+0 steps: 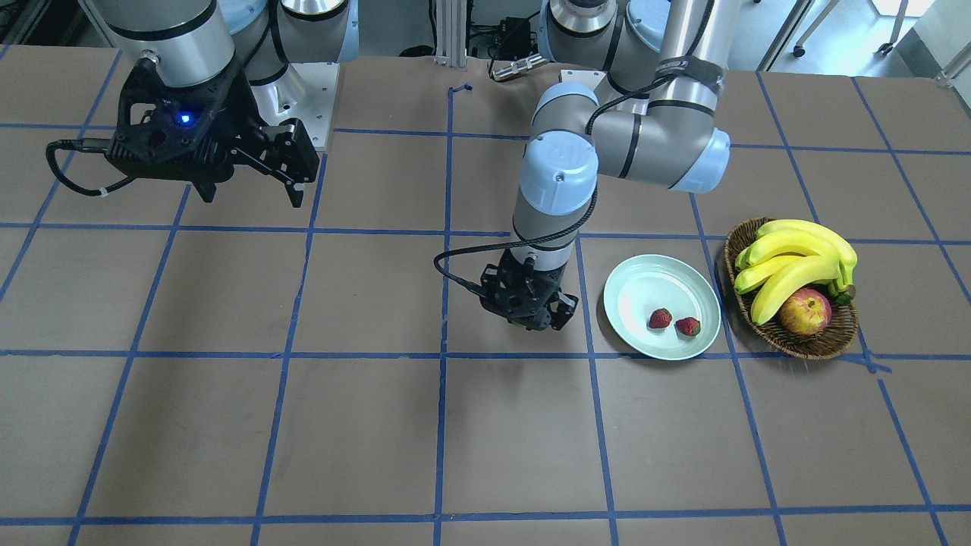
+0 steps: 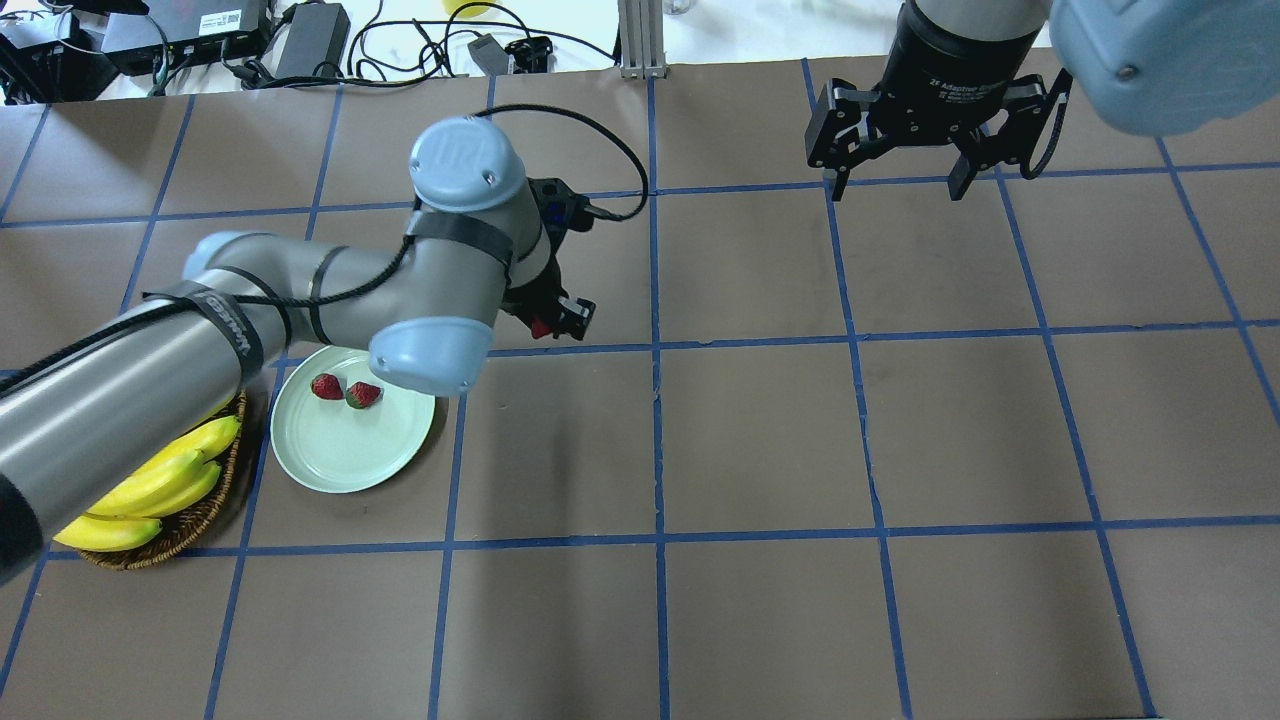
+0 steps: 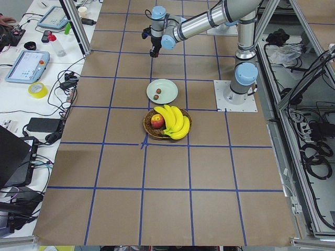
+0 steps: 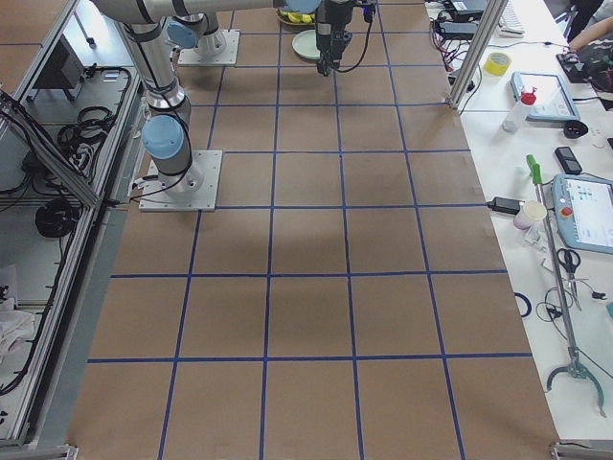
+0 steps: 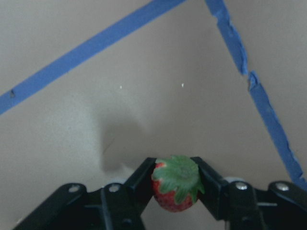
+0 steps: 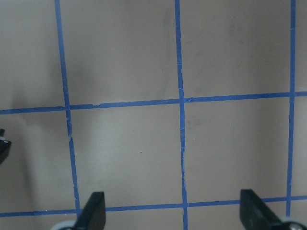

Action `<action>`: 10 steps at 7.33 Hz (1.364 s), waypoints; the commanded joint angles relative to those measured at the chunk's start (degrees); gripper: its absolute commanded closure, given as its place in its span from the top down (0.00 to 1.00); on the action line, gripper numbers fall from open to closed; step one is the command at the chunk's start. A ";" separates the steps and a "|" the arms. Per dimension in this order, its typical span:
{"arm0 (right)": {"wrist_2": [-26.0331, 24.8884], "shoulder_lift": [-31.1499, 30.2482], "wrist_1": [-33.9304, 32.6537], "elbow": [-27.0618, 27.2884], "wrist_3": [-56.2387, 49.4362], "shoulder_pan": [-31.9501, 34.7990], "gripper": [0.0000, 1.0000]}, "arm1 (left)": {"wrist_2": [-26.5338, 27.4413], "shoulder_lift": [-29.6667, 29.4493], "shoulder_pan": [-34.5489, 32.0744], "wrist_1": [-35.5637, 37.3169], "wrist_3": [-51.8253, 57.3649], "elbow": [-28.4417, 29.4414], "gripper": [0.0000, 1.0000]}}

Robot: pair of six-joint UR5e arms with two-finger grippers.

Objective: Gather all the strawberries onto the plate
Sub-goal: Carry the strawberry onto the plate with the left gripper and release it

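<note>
Two strawberries lie on the mint-green plate; they also show in the overhead view on the plate. My left gripper is shut on the third strawberry, held above the table beside the plate; it shows as a red spot in the overhead view. My right gripper is open and empty, high over the far side of the table, also in the front view.
A wicker basket with bananas and an apple stands right beside the plate. Blue tape lines cross the brown table. Cables and devices lie beyond the table's far edge.
</note>
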 commanded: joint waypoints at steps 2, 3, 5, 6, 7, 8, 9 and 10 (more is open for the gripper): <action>0.09 0.00 0.01 0.09 0.08 0.02 1.00 | 0.24 1.90 14.82 -7.49 2.93 2.98 0.00; 0.00 0.00 0.10 0.18 0.00 0.02 1.00 | -0.02 1.38 18.60 -8.02 5.46 1.15 0.00; 0.00 0.00 0.01 0.18 0.08 0.02 1.00 | -0.38 1.11 22.58 -7.42 6.45 -4.99 0.00; 0.09 0.00 0.10 0.18 0.17 0.19 1.00 | -0.72 1.03 22.68 -5.59 6.45 -7.63 0.00; 0.17 0.09 0.10 0.27 0.26 0.28 1.00 | -3.08 0.68 22.77 -4.18 6.45 -8.44 0.00; 0.09 0.00 0.27 0.27 0.00 0.28 1.00 | -2.75 1.72 22.51 -3.99 6.45 -9.58 0.00; 0.09 0.00 0.28 0.27 0.00 0.28 1.00 | -3.18 1.90 22.16 -3.99 6.02 -9.94 0.00; 0.09 -0.09 0.28 0.27 0.00 0.28 1.00 | -3.10 1.56 22.24 -4.42 6.01 -10.03 0.07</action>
